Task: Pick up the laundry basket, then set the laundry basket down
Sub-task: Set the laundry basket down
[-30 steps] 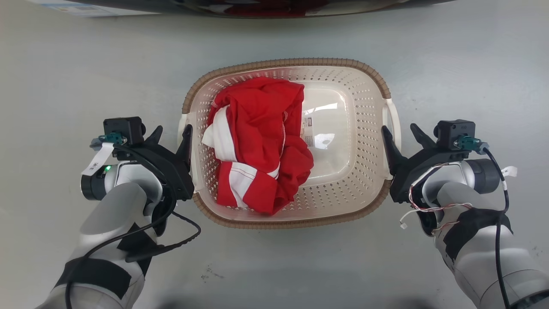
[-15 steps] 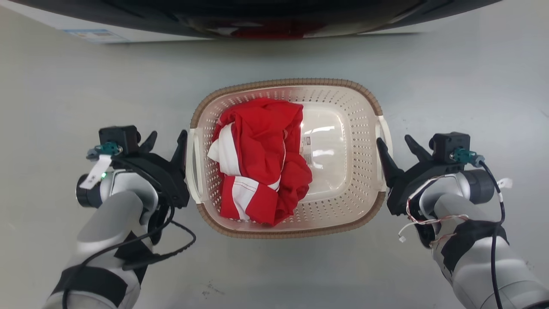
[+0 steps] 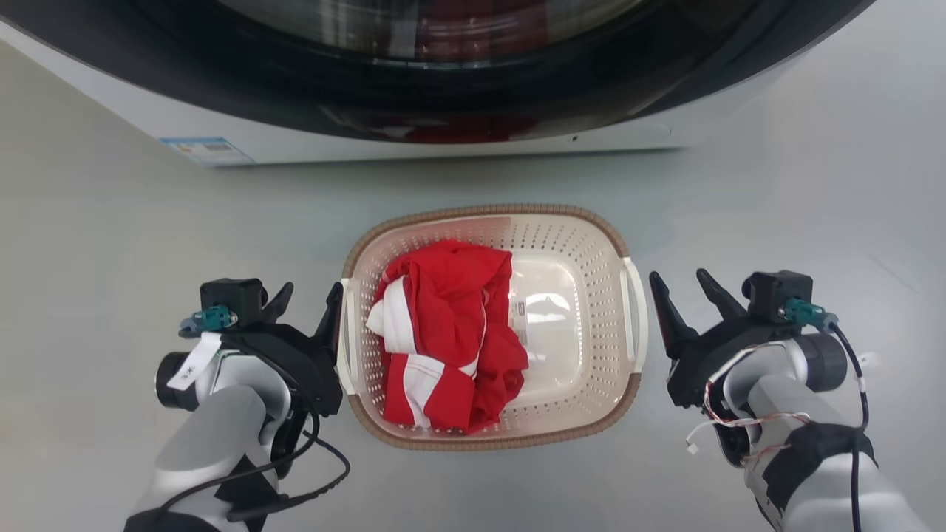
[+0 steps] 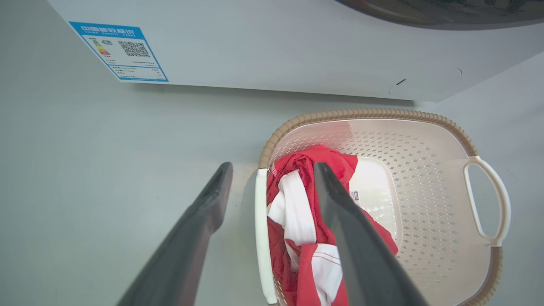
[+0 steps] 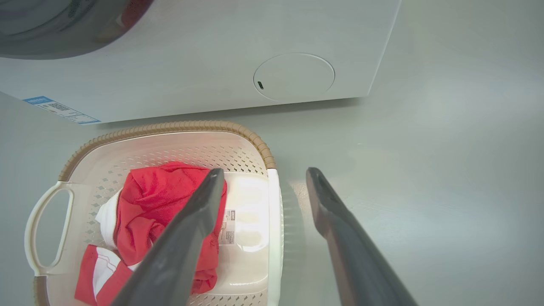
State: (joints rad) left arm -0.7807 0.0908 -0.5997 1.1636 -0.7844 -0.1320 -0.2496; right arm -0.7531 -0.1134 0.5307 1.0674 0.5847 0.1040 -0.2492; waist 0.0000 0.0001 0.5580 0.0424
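left forearm (image 3: 214,428), lower left: shiny silver-grey shell, loopy black cable (image 3: 344,467) | left gripper (image 3: 310,294): matte black, two long pointy fingers (image 3: 334,314), boxy camera block (image 3: 230,297), teal plug (image 3: 214,319), white paper tag (image 3: 194,362) | right gripper (image 3: 677,277), lower right: same deal, plus skinny red-white wires (image 3: 746,423) and a black tape wrap (image 3: 813,452)

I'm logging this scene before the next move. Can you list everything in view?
floor: one, grey, under everything
washing machine: one, white with dark door, top of the head view
sticker: one, blue and white, on the machine's lower front
laundry basket: one, cream with brown rim, on the floor before the machine
garment: one, red and white, crumpled in the basket's left half
left hand: one, dark, open, at the basket's left side
right hand: one, dark, open, beside the basket's right side
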